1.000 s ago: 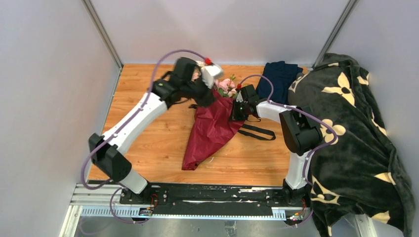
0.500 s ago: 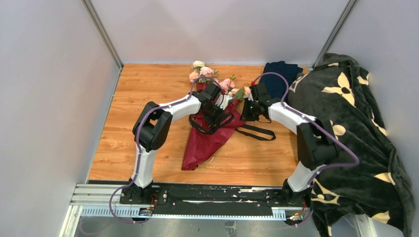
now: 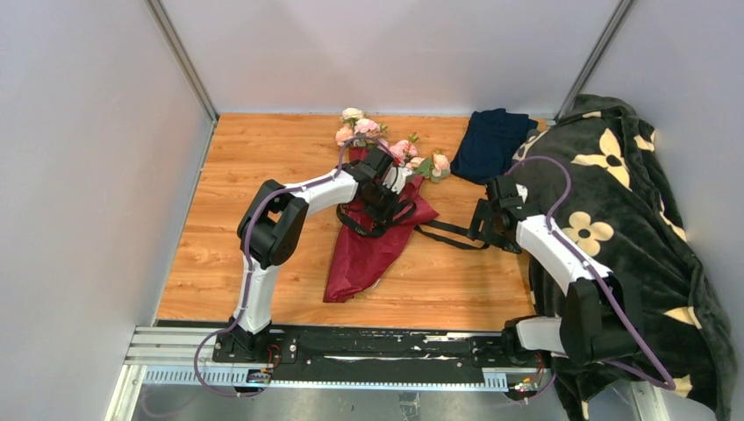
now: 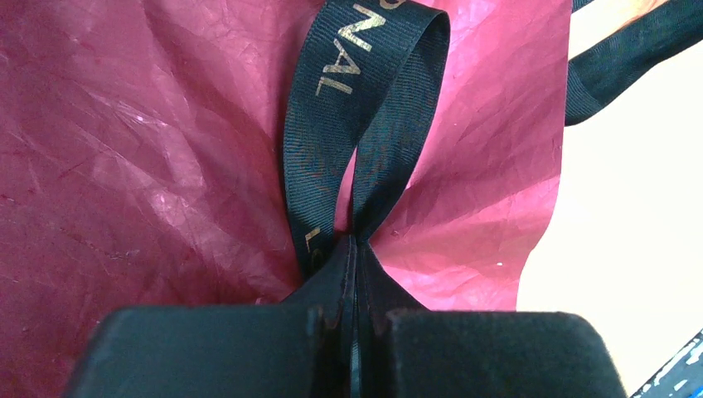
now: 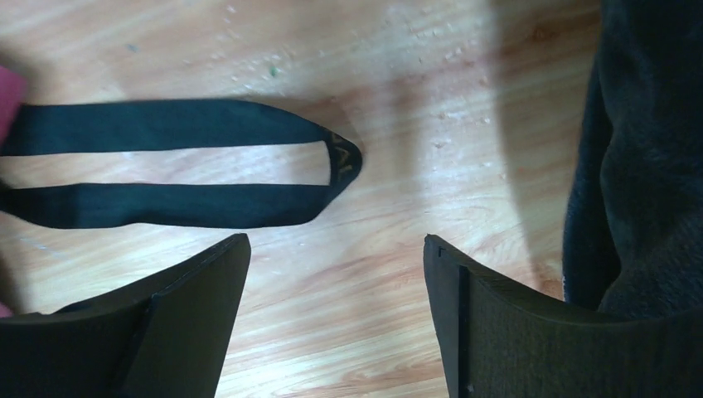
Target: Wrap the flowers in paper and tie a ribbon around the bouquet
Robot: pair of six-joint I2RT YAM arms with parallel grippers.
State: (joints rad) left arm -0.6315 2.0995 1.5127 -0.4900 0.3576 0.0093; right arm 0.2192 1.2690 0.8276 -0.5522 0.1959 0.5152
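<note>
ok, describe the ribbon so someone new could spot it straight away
On the wooden table, find the red paper cone in the middle. The ribbon loops over it and trails right across the wood. It is the only narrow black strip, with gold lettering, unlike the broad navy cloth and flowered blanket.

We see a lab robot booth: grey panels [image 3: 88,175] on metal posts [image 3: 182,61] wall in the wooden table [image 3: 289,270], two robot arms [image 3: 303,190] bolted to a rail [image 3: 351,379] at its near edge
</note>
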